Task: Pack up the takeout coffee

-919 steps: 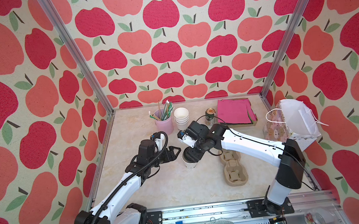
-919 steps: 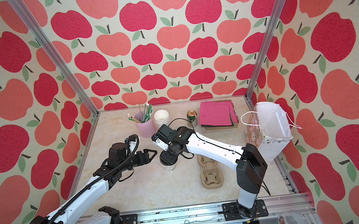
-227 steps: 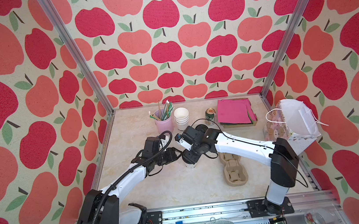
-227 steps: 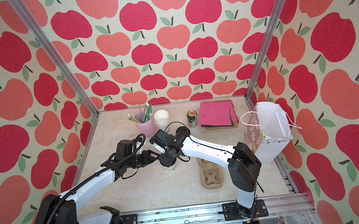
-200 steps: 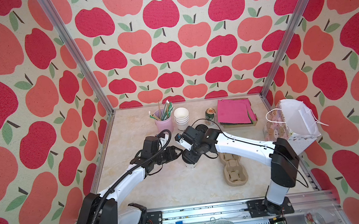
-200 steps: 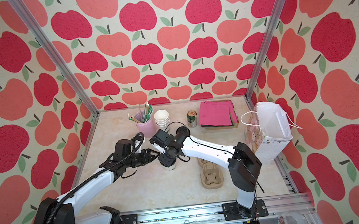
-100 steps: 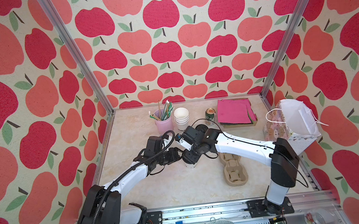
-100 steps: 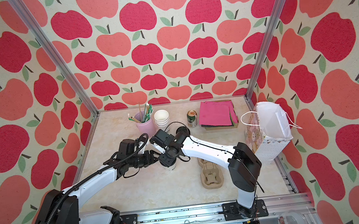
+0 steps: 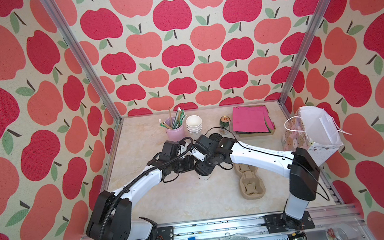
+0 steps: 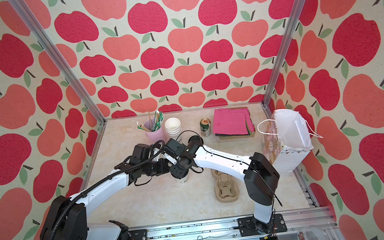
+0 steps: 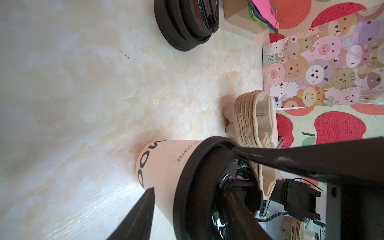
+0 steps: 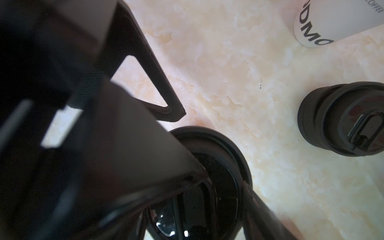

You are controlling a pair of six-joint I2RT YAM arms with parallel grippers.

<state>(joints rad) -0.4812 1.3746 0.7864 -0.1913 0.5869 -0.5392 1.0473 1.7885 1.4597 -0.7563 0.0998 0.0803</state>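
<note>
The takeout coffee point(image 11: 164, 166) stands upright on the tabletop point(image 9: 183, 207) with its black lid point(image 11: 191, 176) on top, so its long axis runs straight up and down. Both my grippers are at it.

My right gripper point(image 9: 203, 170) is directly above, pointing down along that axis. One of its fingers point(image 12: 257, 209) rests at the lid's rim and the other is hidden behind dark metal. I cannot tell whether it clamps the lid or only bears on it.

My left gripper point(image 9: 191, 166) lies level at the cup's side, across the axis, with the cup straight ahead of it. One of its fingers point(image 11: 143, 212) lies along the paper wall just under the lid. I cannot tell whether that gripper squeezes the cup or merely brackets it.

Neither arm is the nearer one, since both touch the cup or all but touch it.

On the far side of the cup from my left gripper, beneath my right forearm, lies the stack of pulp cup carriers point(image 9: 250, 185). Beyond that stands the cartoon-animal gift bag point(image 9: 296, 138).

I judge that the next move depends on keeping the cup vertical. It should be lifted straight up along its axis, then carried away from my left gripper toward the carriers.
</note>
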